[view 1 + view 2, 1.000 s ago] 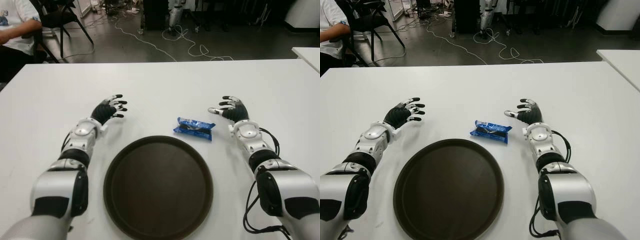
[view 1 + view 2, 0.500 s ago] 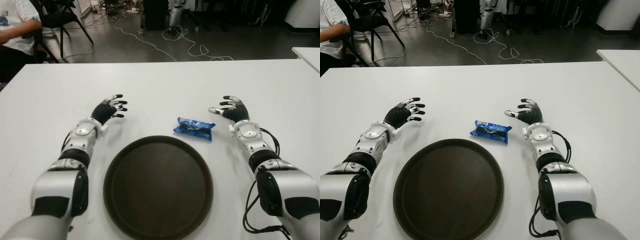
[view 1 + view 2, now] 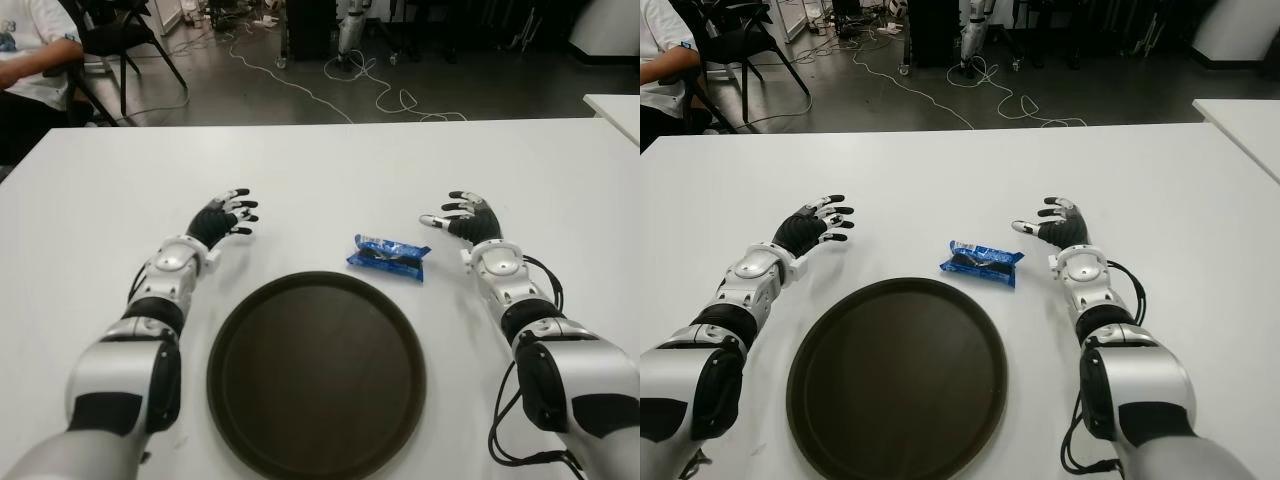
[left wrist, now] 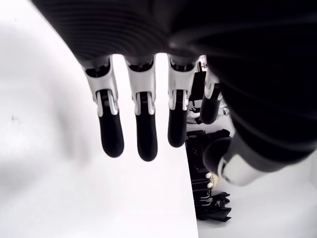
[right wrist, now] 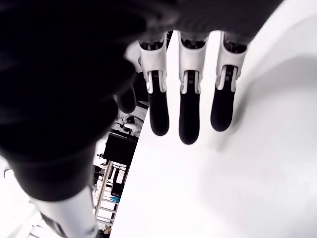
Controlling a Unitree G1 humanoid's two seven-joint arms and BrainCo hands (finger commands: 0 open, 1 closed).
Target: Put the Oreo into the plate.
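Observation:
A blue Oreo packet [image 3: 388, 256] lies flat on the white table [image 3: 330, 170], just beyond the far right rim of a round dark brown plate [image 3: 316, 372]. My right hand [image 3: 464, 215] shows to the right of the packet, fingers spread and holding nothing. My left hand [image 3: 226, 214] shows beyond the plate's left side, also spread and empty. Both wrist views show only extended fingers [image 4: 139, 126] [image 5: 188, 119] over bare table.
A seated person [image 3: 30, 60] and black chairs [image 3: 120, 40] are beyond the table's far left corner. Cables trail over the floor [image 3: 330, 80] behind the table. A second white table [image 3: 615, 105] edges in at the far right.
Both hands have shifted very slightly toward me and to the right. The Oreo packet and plate have not moved.

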